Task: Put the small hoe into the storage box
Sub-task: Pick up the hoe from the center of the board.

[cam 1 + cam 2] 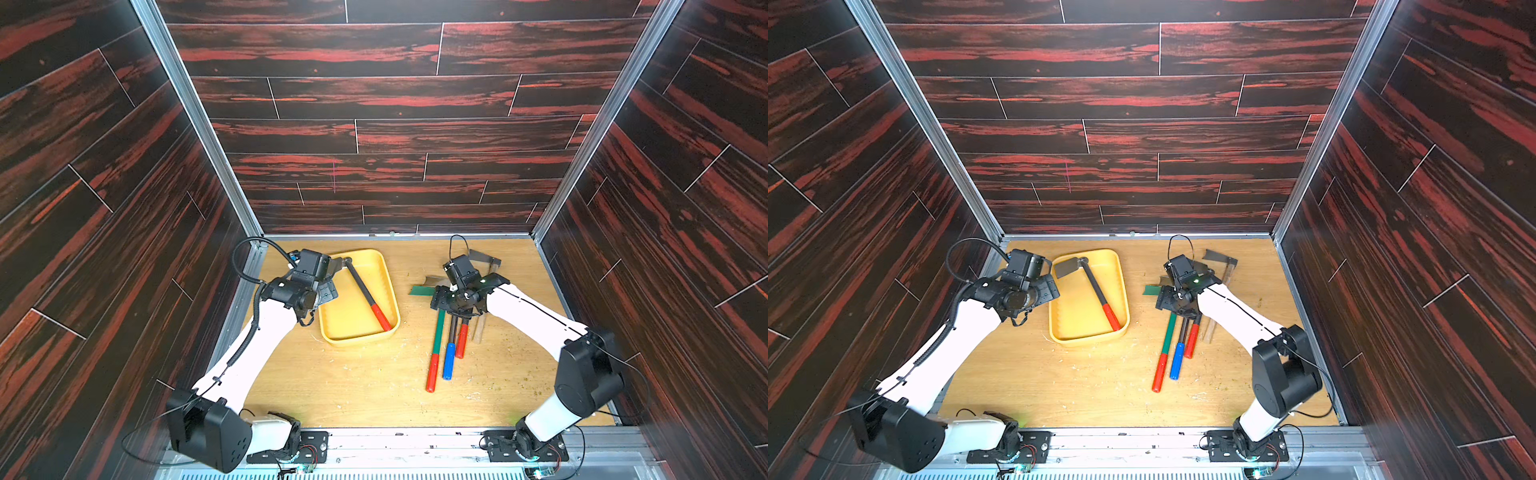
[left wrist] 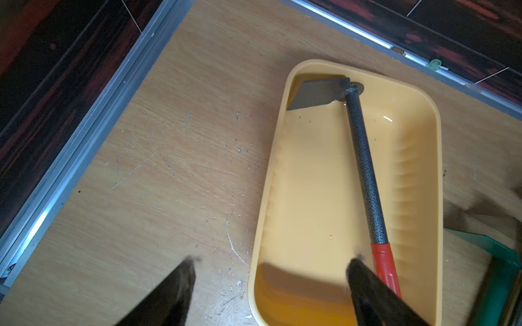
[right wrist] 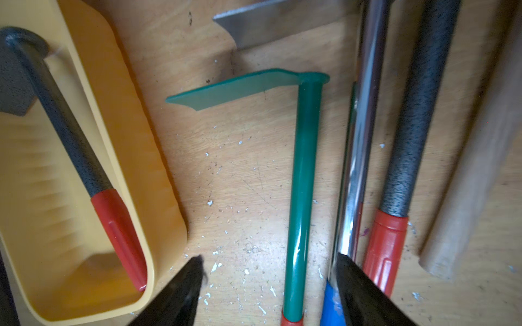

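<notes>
The yellow storage box (image 1: 357, 338) (image 1: 1084, 320) stands left of centre. One small hoe (image 1: 365, 293) (image 2: 364, 169) with a speckled dark shaft and red grip lies slanted inside it. My left gripper (image 1: 328, 291) (image 2: 274, 262) hangs open over the box's left rim with nothing between its fingers. A green-shafted hoe (image 1: 438, 332) (image 3: 303, 169) with a red grip lies on the table to the right of the box. My right gripper (image 1: 451, 301) (image 3: 269, 258) is open above it, holding nothing, and the green shaft runs between its two fingers.
Beside the green hoe lie a chrome hoe with a blue grip (image 1: 449, 361) (image 3: 358, 155), a dark hoe with a red grip (image 1: 461, 343) (image 3: 412, 135) and a wooden-handled hoe (image 1: 480, 328) (image 3: 474, 183). Dark panelled walls close in three sides. Small debris dots the wooden table.
</notes>
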Controlling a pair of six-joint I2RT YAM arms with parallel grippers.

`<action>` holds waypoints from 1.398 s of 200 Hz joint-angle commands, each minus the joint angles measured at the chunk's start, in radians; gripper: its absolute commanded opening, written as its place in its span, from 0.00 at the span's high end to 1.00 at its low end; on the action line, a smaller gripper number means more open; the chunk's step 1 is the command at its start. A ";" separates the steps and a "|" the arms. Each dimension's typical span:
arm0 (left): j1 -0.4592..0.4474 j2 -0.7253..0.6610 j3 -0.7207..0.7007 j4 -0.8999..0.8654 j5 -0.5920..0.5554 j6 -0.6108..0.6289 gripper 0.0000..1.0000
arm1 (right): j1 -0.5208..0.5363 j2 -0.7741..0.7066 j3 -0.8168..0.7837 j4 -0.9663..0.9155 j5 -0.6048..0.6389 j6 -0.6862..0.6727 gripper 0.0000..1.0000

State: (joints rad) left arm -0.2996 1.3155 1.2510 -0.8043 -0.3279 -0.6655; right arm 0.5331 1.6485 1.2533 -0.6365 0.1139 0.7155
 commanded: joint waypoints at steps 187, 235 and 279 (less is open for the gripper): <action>0.102 -0.056 -0.074 0.042 0.043 -0.065 0.11 | -0.041 0.173 -0.010 0.050 -0.076 -0.002 0.36; 0.104 -0.058 -0.068 0.039 0.038 -0.059 0.11 | -0.045 0.192 0.001 0.048 -0.057 -0.010 0.38; 0.107 -0.056 -0.066 0.042 0.038 -0.057 0.11 | -0.048 0.215 0.015 0.039 -0.035 -0.021 0.44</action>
State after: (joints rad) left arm -0.2005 1.2881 1.1854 -0.7609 -0.2768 -0.7258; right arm 0.4911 1.8397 1.2385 -0.5770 0.0563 0.7109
